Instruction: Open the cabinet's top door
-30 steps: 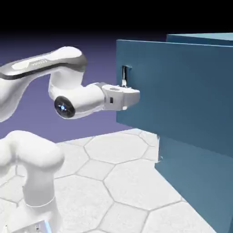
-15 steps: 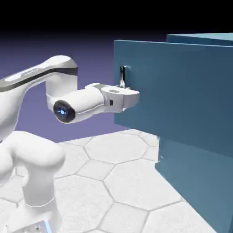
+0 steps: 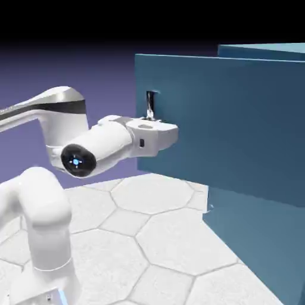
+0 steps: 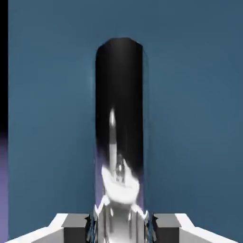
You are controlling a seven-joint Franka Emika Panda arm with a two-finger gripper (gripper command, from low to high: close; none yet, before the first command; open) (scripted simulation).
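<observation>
The jaws are fully closed on the handle, which fills the middle of the hand view as a dark, reflective bar running straight up from between the two grey fingertips. In the exterior view the gripper sits directly below the visible part of the handle, pressed against the face of the top door.

Change over the last second: the free edge of the top door, the edge that carries the handle, has shifted toward the exterior view's left, away from the cabinet body. The gripper has travelled with it, and the arm has folded back and lower. Judgement: the door is swinging on its hinge under a firm grip, so the opening step is under way but not complete; the panel stands only partly out from the body.

Orientation: the handle's long axis is vertical, parallel to the door's free edge. The top door is an upright flat panel; its face is angled out from the cabinet front, with the handle edge furthest from the body. The hinge side is out of frame, toward the exterior view's right.

The lower panel remains flush beneath the top door. The cabinet stands on the hexagon-tiled surface, to the right of the arm's base.
</observation>
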